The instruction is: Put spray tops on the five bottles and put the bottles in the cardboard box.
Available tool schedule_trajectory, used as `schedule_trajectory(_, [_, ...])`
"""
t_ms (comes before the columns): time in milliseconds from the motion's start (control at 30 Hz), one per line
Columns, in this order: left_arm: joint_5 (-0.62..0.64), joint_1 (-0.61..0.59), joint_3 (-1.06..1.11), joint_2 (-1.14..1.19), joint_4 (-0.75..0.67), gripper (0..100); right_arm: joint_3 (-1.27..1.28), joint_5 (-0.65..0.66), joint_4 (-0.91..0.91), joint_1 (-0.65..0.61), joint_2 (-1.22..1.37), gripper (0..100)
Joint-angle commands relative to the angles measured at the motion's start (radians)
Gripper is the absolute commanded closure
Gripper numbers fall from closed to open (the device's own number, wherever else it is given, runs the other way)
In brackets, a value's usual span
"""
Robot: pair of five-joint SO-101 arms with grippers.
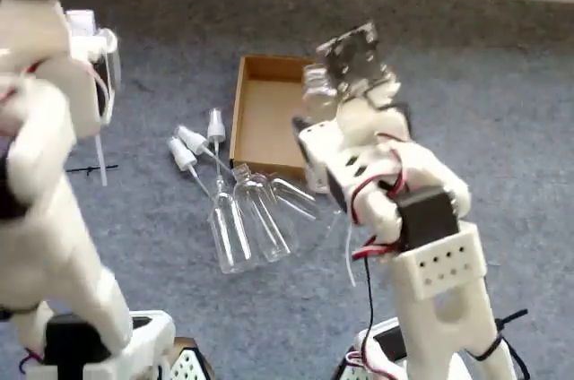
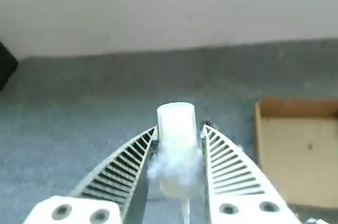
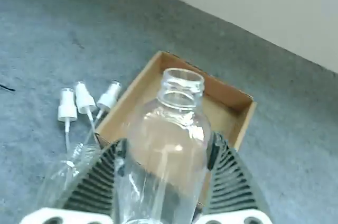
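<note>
My left gripper (image 2: pixel 178 130) is shut on a white spray top (image 2: pixel 176 147), held high at the left of the high view (image 1: pixel 100 50) with its thin tube hanging down. Over the near edge of the cardboard box (image 1: pixel 253 120), my right gripper (image 3: pixel 168 146) is shut on a clear open-necked bottle (image 3: pixel 170 129), raised and tilted (image 1: pixel 317 84). Three more spray tops (image 1: pixel 193 141) lie on the carpet left of the box. Clear bottles (image 1: pixel 251 219) lie side by side in front of it.
The box (image 3: pixel 235 100) is open and shallow, with nothing visible inside it. Grey carpet stretches around it, with free room to the right of the box. A pale wall runs along the far edge. Both arm bases stand at the near edge.
</note>
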Motion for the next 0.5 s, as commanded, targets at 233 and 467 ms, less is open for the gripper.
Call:
schedule_trajectory(233, [0.198,0.403,-0.091,-0.105,-0.224,95,0.682,-0.017,-0.486,-0.058,-0.467,99.4])
schedule_trajectory(467, [0.209,0.622,0.102,-0.105,-0.479,95,0.924,-0.018,-0.558,-0.119,-0.693,99.4])
